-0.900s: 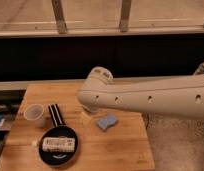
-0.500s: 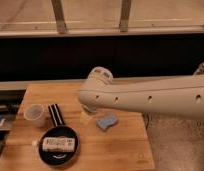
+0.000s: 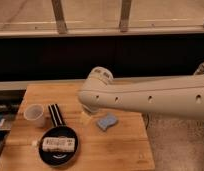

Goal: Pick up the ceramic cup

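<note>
We haven't got the cup (image 3: 35,114) yet: it sits on the table's (image 3: 122,147) left, well apart from our gripper (image 3: 86,118) mid-table under the arm (image 3: 145,97), and we can't tell the gripper's state.

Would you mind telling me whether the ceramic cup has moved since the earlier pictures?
No. The ceramic cup sits in the same spot, just left of the black strips on the wooden table. The gripper is in view.

Wooden table (image 3: 120,150), ceramic cup (image 3: 34,114), pan (image 3: 59,159), maybe sponge (image 3: 107,121)
</note>
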Controlling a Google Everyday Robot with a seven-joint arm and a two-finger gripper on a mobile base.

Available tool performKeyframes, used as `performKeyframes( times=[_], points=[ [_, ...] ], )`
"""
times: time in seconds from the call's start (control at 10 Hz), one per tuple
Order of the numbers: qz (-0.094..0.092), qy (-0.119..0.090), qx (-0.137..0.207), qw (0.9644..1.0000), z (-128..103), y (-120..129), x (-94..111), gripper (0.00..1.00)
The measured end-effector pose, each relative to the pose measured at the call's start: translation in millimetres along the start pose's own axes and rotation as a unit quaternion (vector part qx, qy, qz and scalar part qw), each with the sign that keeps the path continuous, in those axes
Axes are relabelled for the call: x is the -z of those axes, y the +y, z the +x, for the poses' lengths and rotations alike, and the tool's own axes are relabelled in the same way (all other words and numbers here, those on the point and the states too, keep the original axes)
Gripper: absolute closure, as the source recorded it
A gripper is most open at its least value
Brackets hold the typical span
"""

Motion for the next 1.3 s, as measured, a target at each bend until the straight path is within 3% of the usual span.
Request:
performKeyframes(
  times=[1.3],
  points=[
    [0.004,-0.002,0.004,1.0,-4.2,-3.5,1.4,0.2]
  ],
)
